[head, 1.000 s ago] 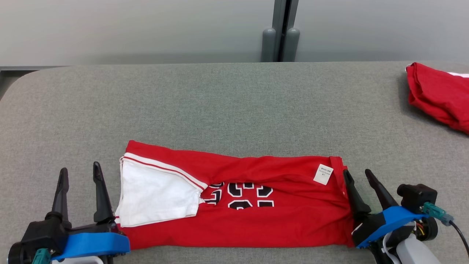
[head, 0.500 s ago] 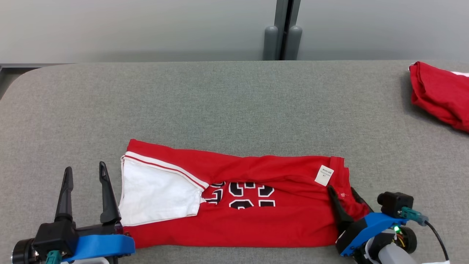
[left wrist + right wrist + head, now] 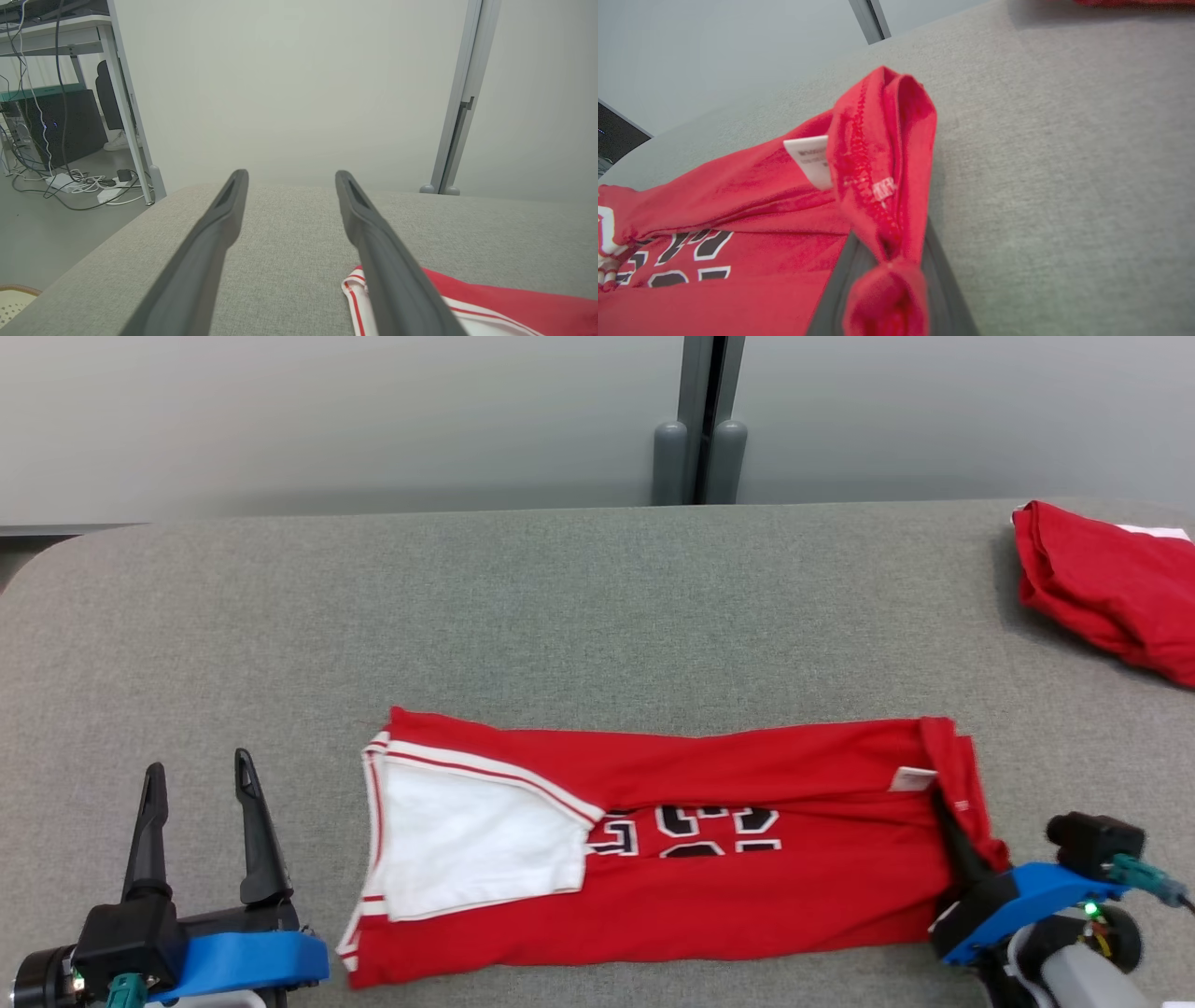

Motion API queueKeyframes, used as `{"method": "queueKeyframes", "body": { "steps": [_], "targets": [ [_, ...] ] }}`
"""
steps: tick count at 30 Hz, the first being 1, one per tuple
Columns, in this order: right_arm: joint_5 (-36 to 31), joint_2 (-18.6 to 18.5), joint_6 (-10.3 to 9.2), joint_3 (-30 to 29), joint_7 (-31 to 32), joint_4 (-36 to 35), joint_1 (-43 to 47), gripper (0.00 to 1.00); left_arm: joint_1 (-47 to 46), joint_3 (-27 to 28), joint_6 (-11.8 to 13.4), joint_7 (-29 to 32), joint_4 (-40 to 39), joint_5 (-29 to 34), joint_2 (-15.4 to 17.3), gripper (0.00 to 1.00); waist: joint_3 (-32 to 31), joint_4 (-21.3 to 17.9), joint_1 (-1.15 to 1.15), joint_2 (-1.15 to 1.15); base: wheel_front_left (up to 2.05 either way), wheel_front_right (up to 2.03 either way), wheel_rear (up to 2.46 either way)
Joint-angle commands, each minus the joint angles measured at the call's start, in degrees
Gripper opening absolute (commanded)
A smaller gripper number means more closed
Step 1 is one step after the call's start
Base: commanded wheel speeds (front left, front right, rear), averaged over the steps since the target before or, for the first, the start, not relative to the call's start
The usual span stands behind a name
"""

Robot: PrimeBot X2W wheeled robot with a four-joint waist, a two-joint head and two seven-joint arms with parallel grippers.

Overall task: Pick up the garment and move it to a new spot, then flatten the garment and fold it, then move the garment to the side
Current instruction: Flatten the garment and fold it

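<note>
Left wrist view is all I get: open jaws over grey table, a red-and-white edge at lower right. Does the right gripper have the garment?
Observer: Yes. The right gripper has its jaws shut on the garment, pinching bunched red hem at its right end.
Operator: Anything near that end?
Observer: A white tag sits just beside the pinched hem.
Operator: Anything else lying about?
Observer: A second red garment lies at the far right of the table, apart from this one.

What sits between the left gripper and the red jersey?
A bare strip of grey padded table, in the head view; the left gripper stands clear of the red jersey.
</note>
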Motion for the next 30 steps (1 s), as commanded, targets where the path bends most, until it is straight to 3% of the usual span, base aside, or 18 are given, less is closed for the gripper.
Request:
{"method": "queueKeyframes", "body": {
  "steps": [1,4,12,22,30],
  "targets": [
    [0.4,-2.7,0.01,-1.6,-0.4,-0.1,-0.2,0.00,0.4,0.6,-0.4,-0.3,-0.2,0.5,-0.4,1.00,-0.3,-0.2,0.00,0.00,0.00,0.00,0.00],
    [0.7,-6.1,0.01,-3.6,-0.4,0.3,-0.2,0.00,0.8,1.1,-0.3,-0.3,-0.6,0.9,-0.6,1.00,-0.3,-0.5,0.00,0.00,0.00,0.00,0.00],
    [0.8,-9.3,0.01,-3.9,2.3,-1.8,-1.1,0.00,1.4,2.4,-0.8,-0.3,-0.8,1.5,-1.1,1.00,-0.1,-1.2,0.00,0.00,0.00,0.00,0.00],
    [-2.0,-4.7,0.01,0.2,4.7,-11.5,-0.8,0.00,1.0,2.9,-1.4,-0.3,-0.3,1.9,-1.5,1.00,-0.2,-1.6,0.00,0.00,0.00,0.00,0.00],
    [-5.1,2.2,0.01,5.7,8.4,-18.3,-2.4,0.00,-0.2,2.5,-1.5,-0.3,0.0,2.2,-1.7,1.00,1.0,-0.4,0.00,0.00,0.00,0.00,0.00]
  ]
}}
